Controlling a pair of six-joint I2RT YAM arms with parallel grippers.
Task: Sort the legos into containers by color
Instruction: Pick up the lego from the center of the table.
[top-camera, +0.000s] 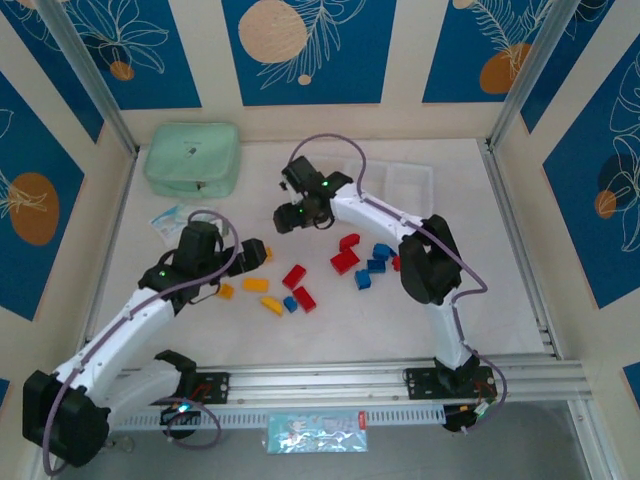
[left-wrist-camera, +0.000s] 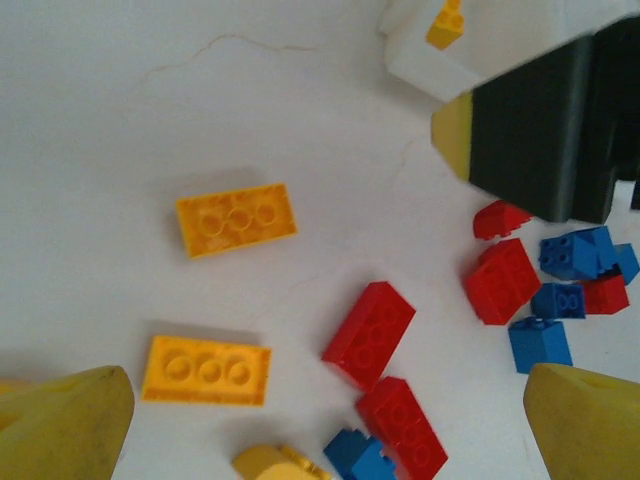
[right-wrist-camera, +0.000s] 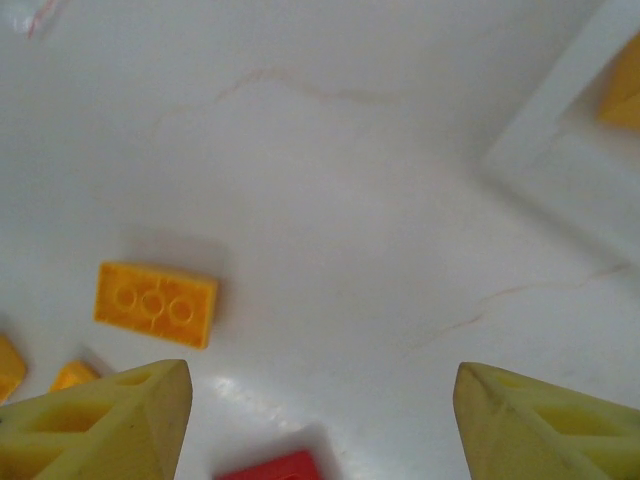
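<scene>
Legos (top-camera: 345, 262) lie near spread left end effector (left-wrist-camera: 328, 392) and spread right end effector (right-wrist-camera: 322, 380); packet (top-camera: 318, 432) print unreadable.

The legos (left-wrist-camera: 368, 333) are yellow-orange, red and blue on a plain white table (top-camera: 260, 165), the tray (top-camera: 412, 182) is white, the pouch (top-camera: 192, 158) mint green, the walls (top-camera: 350, 60) cream with blue panels of pale leaf outlines and orange circles, and the arms (top-camera: 130, 320) white and black with purple cables (top-camera: 328, 137) and yellow fingers (right-wrist-camera: 110, 420).

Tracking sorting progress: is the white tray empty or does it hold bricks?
Not empty. A yellow brick lies inside the white tray in the left wrist view; its other compartments cannot be told.
</scene>
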